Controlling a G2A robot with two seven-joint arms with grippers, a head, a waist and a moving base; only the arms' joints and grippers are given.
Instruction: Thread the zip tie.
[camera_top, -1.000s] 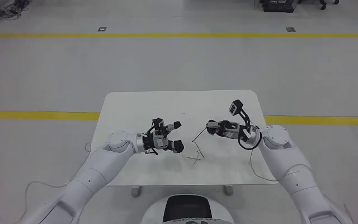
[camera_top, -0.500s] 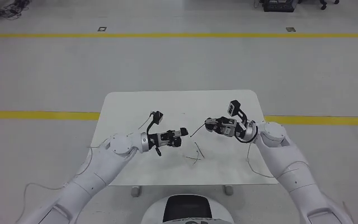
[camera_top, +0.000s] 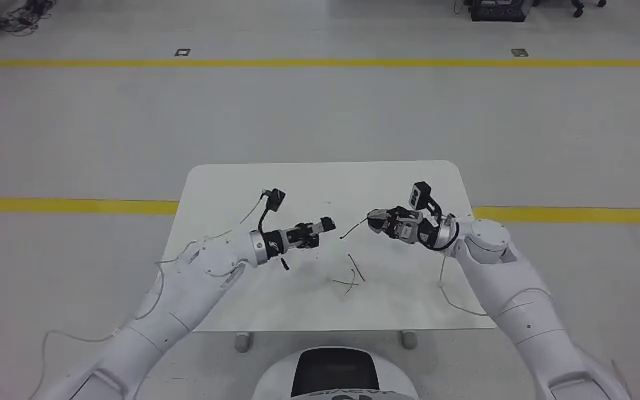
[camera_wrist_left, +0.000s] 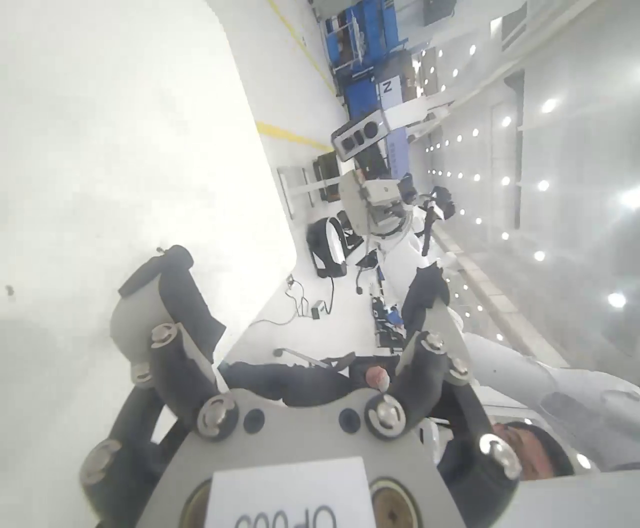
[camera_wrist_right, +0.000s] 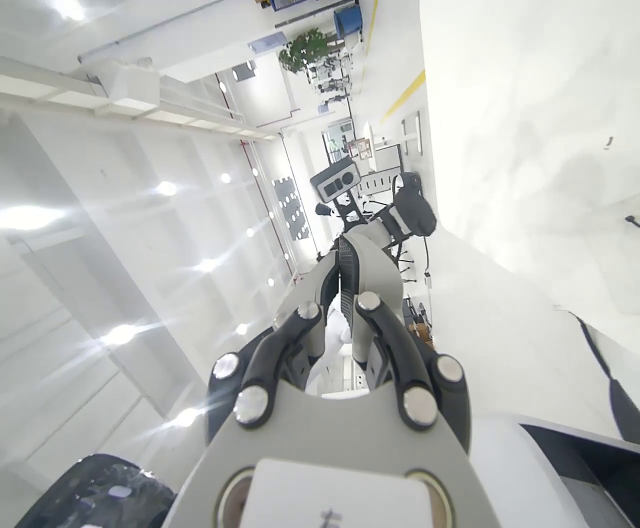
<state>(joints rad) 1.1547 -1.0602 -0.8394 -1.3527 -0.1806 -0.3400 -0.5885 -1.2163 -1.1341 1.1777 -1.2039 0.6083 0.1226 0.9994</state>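
Two tools hang over the middle of the white worktop (camera_top: 215, 190), tips facing each other across a small gap. My right tool (camera_top: 372, 220) is clenched on one end of the zip tie (camera_top: 353, 230), a thin dark strip poking out toward my left tool (camera_top: 327, 225). The left tool is released and holds nothing, fingers (camera_wrist_left: 165, 280) spread wide, close to the tie's free end but apart from it. Some loose ties (camera_top: 350, 272) lie on the worktop nearer its front edge.

A large robotics lab hall: yellow floor lines (camera_top: 320, 63), one white table (camera_top: 300, 185), ceiling lamps (camera_wrist_left: 548, 105), blue machinery (camera_wrist_left: 362, 92) behind.
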